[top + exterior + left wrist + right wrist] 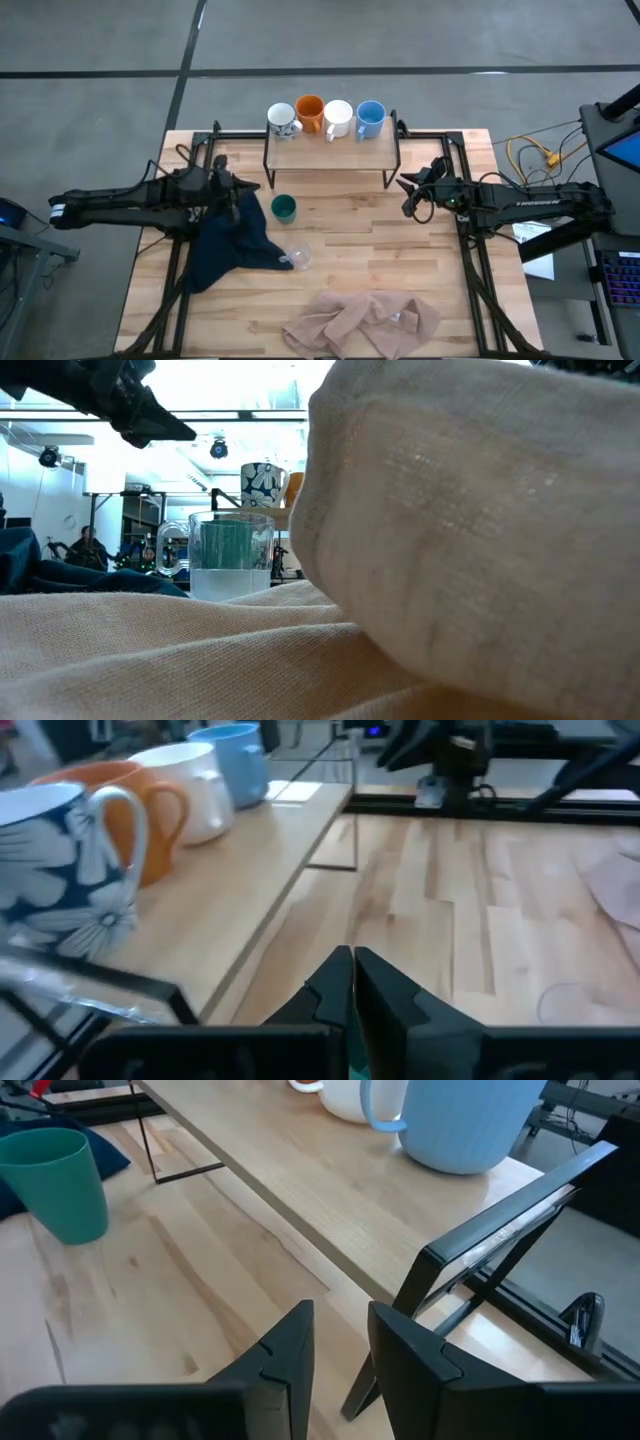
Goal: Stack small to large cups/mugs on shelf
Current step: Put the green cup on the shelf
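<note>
Four mugs stand in a row on the shelf (330, 155): patterned white (283, 120), orange (310, 113), plain white (337, 118) and light blue (370, 118). A dark green cup (284, 208) stands on the table in front of the shelf's left end. A clear glass cup (298, 256) sits nearer, by the dark blue cloth. My left gripper (240, 192) hangs shut above the table left of the green cup, holding nothing; its fingers (352, 970) point along the shelf front. My right gripper (340, 1340) stands open by the shelf's right end (405, 185), with nothing between its fingers.
A dark blue cloth (230, 245) lies crumpled under and in front of my left gripper. A beige cloth (360, 322) lies heaped at the near edge and fills most of the low view. Black rails (470, 260) run along the table's sides. Bare wood lies between the shelf and the cloths.
</note>
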### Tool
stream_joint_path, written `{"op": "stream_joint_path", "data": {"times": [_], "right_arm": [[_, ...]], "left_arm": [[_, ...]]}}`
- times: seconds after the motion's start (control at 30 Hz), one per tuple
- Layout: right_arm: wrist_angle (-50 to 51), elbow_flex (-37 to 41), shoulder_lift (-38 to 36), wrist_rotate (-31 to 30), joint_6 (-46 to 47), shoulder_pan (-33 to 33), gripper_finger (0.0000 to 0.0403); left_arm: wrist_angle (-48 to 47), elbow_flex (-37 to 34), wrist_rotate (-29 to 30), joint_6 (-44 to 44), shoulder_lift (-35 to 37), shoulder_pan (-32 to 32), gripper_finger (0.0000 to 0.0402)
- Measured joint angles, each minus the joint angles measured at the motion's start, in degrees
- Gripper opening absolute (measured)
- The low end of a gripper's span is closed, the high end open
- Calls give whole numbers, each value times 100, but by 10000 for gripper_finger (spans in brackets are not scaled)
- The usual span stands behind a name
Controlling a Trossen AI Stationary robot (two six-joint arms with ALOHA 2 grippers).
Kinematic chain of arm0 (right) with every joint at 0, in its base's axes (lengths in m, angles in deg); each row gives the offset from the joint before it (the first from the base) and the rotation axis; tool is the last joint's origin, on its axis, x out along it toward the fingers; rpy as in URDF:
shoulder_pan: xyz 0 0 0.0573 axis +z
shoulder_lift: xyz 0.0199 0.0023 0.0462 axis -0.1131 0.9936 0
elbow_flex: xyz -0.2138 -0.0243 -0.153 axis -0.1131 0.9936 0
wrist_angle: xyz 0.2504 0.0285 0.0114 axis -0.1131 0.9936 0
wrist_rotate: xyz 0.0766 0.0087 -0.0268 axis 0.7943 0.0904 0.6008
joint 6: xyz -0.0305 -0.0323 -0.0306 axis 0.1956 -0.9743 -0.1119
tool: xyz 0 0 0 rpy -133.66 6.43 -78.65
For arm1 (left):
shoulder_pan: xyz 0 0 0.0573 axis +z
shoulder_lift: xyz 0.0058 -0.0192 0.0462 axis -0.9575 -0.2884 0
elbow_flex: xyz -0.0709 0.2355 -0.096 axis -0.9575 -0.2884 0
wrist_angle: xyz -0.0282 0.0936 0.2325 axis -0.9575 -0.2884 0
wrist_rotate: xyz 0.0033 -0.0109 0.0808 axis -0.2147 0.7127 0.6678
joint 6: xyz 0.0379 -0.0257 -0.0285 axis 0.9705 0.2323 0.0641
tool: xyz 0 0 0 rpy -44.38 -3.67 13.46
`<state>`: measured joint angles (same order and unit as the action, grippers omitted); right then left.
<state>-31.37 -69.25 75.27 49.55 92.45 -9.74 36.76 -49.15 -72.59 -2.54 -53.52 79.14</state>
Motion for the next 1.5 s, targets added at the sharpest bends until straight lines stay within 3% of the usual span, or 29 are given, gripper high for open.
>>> {"op": "stream_joint_path", "data": {"times": [0.17,0.37,0.67,0.87,1.13,1.5], "right_arm": [[0,0,0,7,188,0,86],[0,0,0,133,339,0,91],[11,0,-2,293,729,2,85],[13,0,-1,293,806,1,91],[2,0,-1,293,901,0,93],[0,0,0,291,900,0,82]], "left_arm": [[139,-290,-159,104,-139,-332,0],[1470,-1016,-238,73,59,-986,0],[1712,-1952,884,-74,1281,-1769,0],[2658,-2780,1404,-24,1847,-2070,0],[2556,-2808,1551,66,1850,-2103,0],[2168,-2814,1487,-791,1197,-2103,0]]}}
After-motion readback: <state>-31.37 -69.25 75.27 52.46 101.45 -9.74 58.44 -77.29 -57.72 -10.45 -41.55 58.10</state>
